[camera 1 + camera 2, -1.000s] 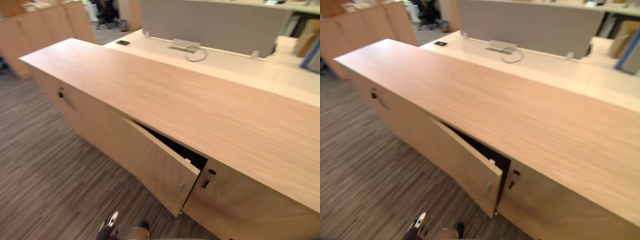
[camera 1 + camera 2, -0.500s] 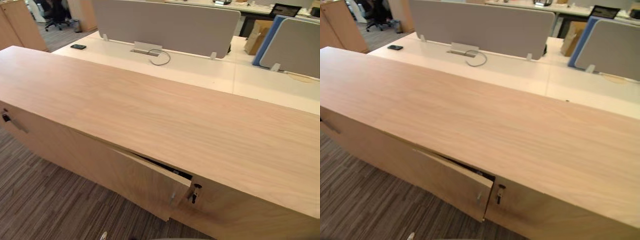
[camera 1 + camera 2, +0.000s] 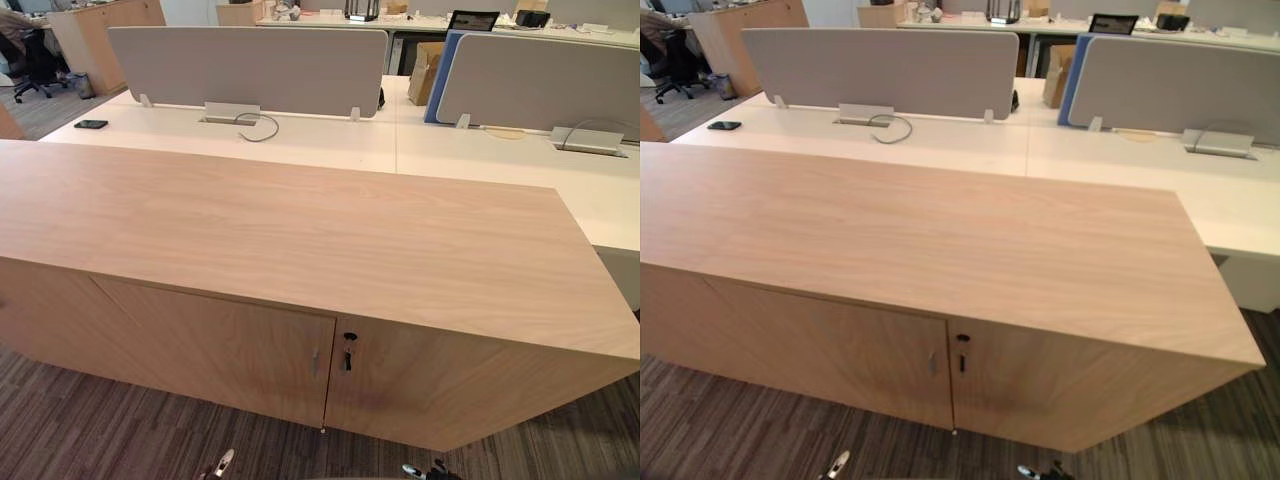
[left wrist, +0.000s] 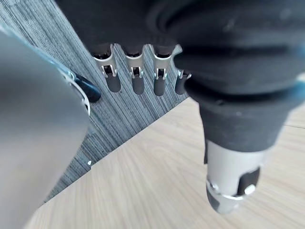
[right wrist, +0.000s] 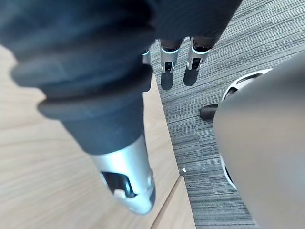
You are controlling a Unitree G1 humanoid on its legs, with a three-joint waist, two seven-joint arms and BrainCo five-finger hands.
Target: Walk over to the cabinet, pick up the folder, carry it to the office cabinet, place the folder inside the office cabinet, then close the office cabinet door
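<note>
2 hands matter here, and neither is carrying anything. Starting at the left, the left hand [image 4: 137,78] hangs at the robot's side with its fingers straight and slack, pointing down at the striped carpet [image 4: 119,119] next to pale wood that I take for the office cabinet [image 3: 300,230]. It grips nothing, which fits a hand whose work looks finished. On the white desk [image 3: 330,140] behind the cabinet's left end, a dark phone [image 3: 90,124] and a looped cable [image 3: 262,125] lie in front of a grey divider [image 3: 250,60], all well apart from the job. Along the cabinet front, the left door [image 3: 220,350] sits flush with the panel beside it, with no gap at its edge. Its small handle [image 3: 315,362] lies just beside the key [image 3: 348,350] hanging in the lock of the right door [image 3: 440,385]. The folder is in neither hand, so with the front sealed like this I judge that it lies inside, behind the shut door, though the pictures cannot confirm that. Farthest right, the right hand [image 5: 167,76] dangles loose as well, fingers extended toward the carpet by the cabinet's edge and holding nothing. I take the task as essentially complete, with both arms at the sides because no further reach seems needed.
</note>
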